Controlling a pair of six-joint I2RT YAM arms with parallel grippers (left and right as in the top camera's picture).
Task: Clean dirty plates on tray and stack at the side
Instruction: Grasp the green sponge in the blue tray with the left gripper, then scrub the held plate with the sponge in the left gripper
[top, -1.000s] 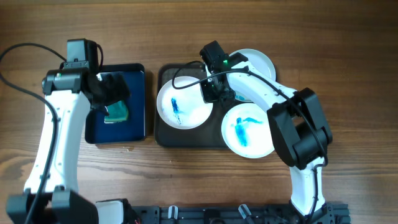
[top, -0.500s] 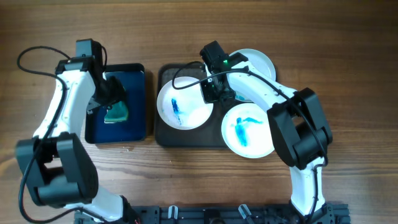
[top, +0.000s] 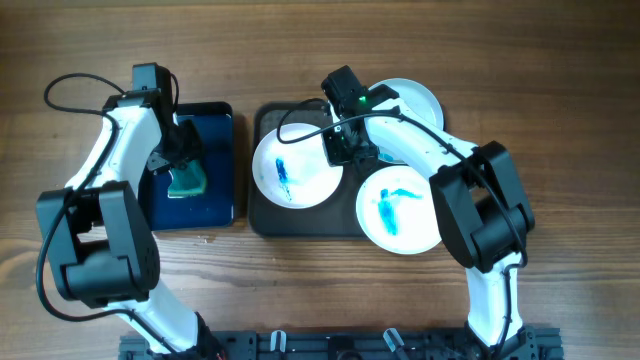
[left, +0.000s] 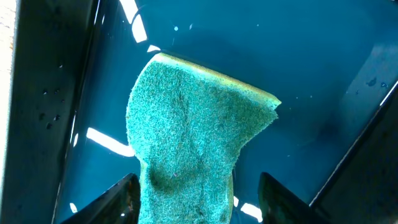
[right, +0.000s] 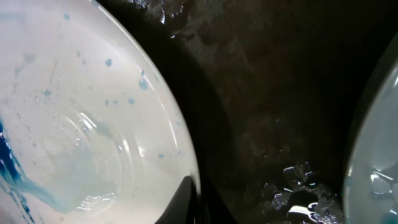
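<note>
Three dirty plates with blue smears show in the overhead view: a left one (top: 290, 170) on the dark tray (top: 305, 222), a back right one (top: 412, 103) and a front right one (top: 400, 208) overhanging the tray's right side. My right gripper (top: 340, 150) is shut on the left plate's right rim; in the right wrist view one finger (right: 189, 198) lies over the plate's (right: 81, 124) edge above the wet tray (right: 267, 93). My left gripper (top: 183, 150) is open, its fingers (left: 202, 196) on either side of the green sponge (left: 193, 118).
The sponge (top: 187, 182) lies in blue liquid (left: 311, 74) inside the smaller black deep tray (top: 232, 165), left of the dark tray. Another plate's rim (right: 382, 155) shows at the right edge of the right wrist view. Bare wooden table surrounds both trays.
My left arm has swung its elbow in and its gripper has shifted slightly right over the sponge tray. The right arm and the plates have not moved.
</note>
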